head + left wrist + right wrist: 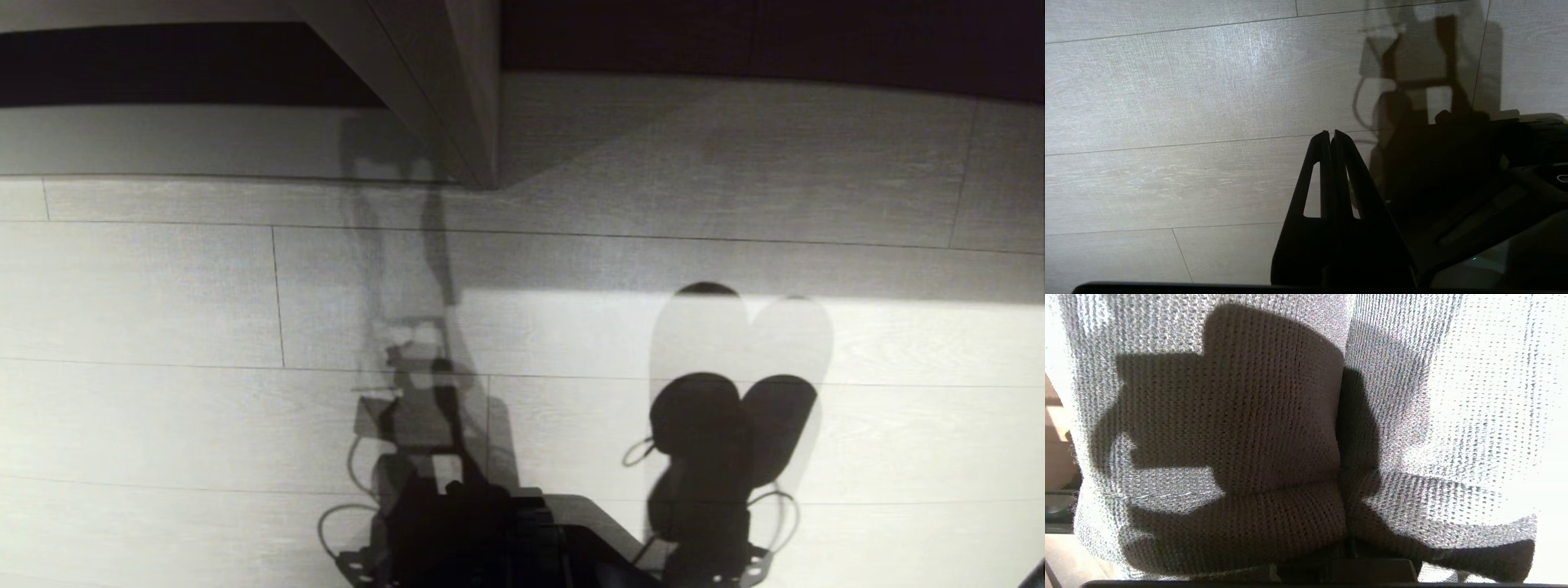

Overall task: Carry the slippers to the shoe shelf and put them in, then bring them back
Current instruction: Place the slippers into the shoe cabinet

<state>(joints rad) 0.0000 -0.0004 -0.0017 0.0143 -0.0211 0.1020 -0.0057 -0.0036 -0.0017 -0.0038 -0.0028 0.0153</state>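
Pale floor [163, 408]; slippers [739, 425] in right gripper [706, 523]

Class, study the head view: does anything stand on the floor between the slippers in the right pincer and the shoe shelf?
Nothing visible does. The right pincer holds the slippers at lower right; only bare floor with shadows lies between them and the shoe shelf at upper left. The left pincer hangs shut, empty.
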